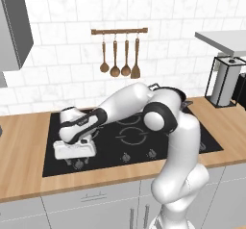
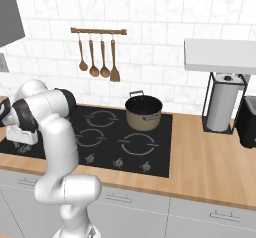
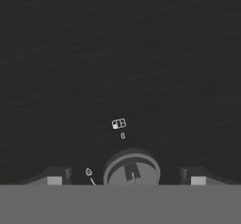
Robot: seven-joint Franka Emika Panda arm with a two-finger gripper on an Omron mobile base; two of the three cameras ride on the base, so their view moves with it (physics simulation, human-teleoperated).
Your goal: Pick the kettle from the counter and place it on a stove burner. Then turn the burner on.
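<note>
- The gripper (image 3: 126,175) is held low over the black glass cooktop (image 1: 202,139), fingers spread wide to either side of a round grey knob (image 3: 132,167); contact cannot be told.
- Nothing is held.
- A tan pot (image 2: 143,112) is seen on the rear cooktop.
- The wood counter (image 2: 210,157) surrounds the cooktop; wooden utensils (image 1: 120,55) hang on the tiled wall.
</note>
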